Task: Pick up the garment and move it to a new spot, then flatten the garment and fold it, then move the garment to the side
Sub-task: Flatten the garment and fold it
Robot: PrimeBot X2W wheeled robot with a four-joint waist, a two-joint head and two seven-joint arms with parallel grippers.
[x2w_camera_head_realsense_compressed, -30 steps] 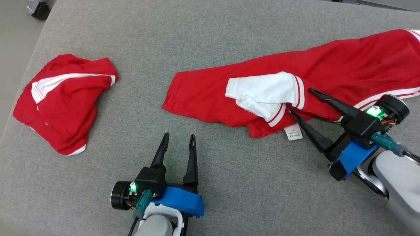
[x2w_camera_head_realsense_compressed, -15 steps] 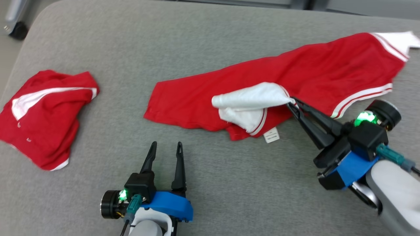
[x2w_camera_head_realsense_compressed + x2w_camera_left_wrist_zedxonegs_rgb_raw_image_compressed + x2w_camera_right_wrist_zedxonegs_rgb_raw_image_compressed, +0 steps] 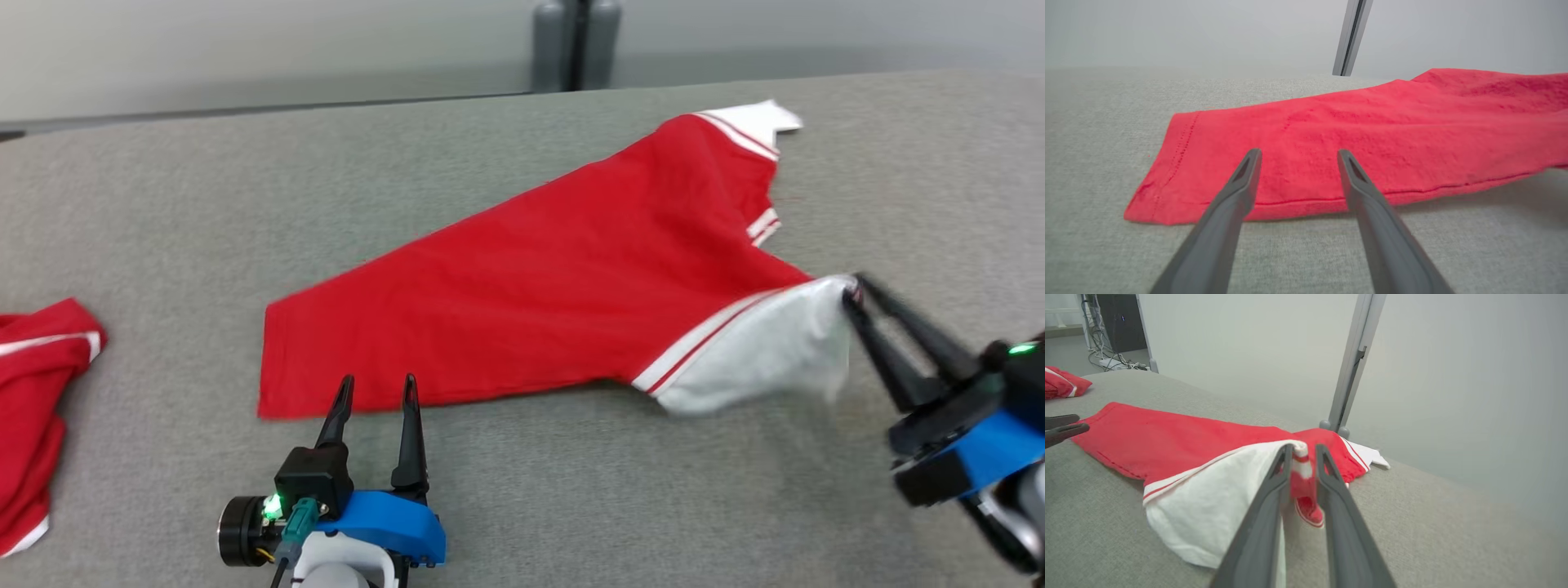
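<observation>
Pinching the striped cuff of a white sleeve (image 3: 759,359) between its two long dark fingers, the right end effector (image 3: 851,290) stands at the right side of the grey table (image 3: 571,490), its jaws drawn nearly together with the red-and-white edge of the cloth caught between them. The right wrist view shows the same grip close up: the right end effector (image 3: 1304,448) has the cuff raised, and the white sleeve (image 3: 1208,498) sags from it down toward the table. The garment (image 3: 555,294), a red shirt with white sleeves and striped trim, lies spread across the middle of the table, its hem end toward the left and its other white sleeve (image 3: 755,121) flat at the far edge, near a grey post (image 3: 575,45) behind the table. The left end effector (image 3: 377,380) sits at the near edge, fingers spread wide and holding nothing, its tips just at the near hem of the garment (image 3: 1372,139) close to the left corner; from where I stand I cannot tell whether the left end effector (image 3: 1298,152) touches the cloth. Well apart at the far left of the table lies a second red garment (image 3: 33,392), bunched up.
</observation>
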